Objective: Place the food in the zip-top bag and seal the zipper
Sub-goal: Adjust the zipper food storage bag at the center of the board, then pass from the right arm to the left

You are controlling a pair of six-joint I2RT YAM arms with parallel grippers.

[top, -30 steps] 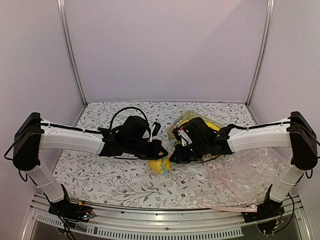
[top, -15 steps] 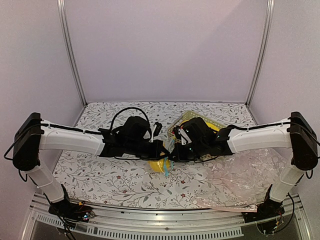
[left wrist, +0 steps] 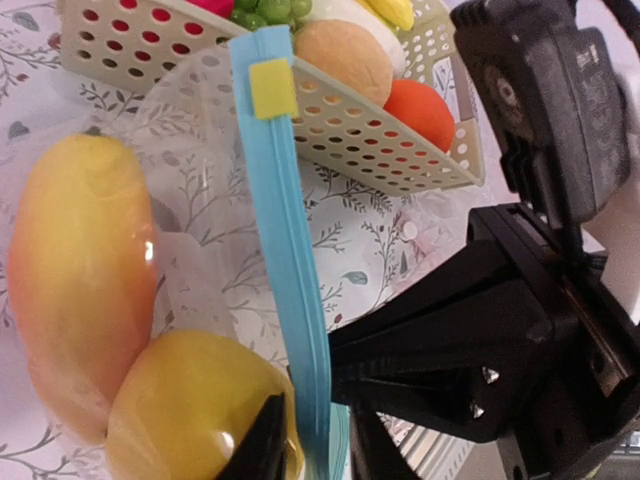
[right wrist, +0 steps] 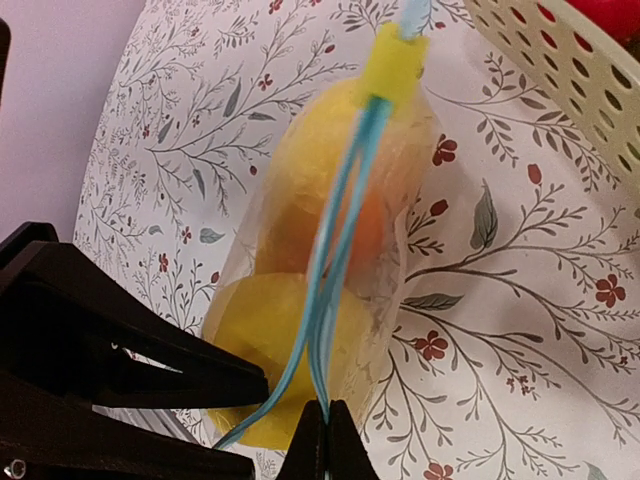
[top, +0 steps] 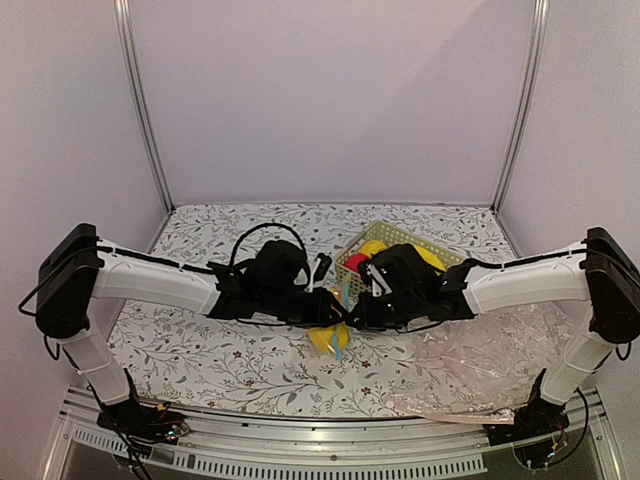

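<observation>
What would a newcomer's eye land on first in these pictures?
The clear zip-top bag in the middle of the table holds two yellow toy fruits; its bright blue zipper is pinched by the right end effector. Behind it sits a perforated basket of colourful fruit.

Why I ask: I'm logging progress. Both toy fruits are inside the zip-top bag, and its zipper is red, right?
The zipper is light blue, not red; the left wrist view shows it. The orange-yellow fruit and yellow fruit are inside the zip-top bag.
</observation>
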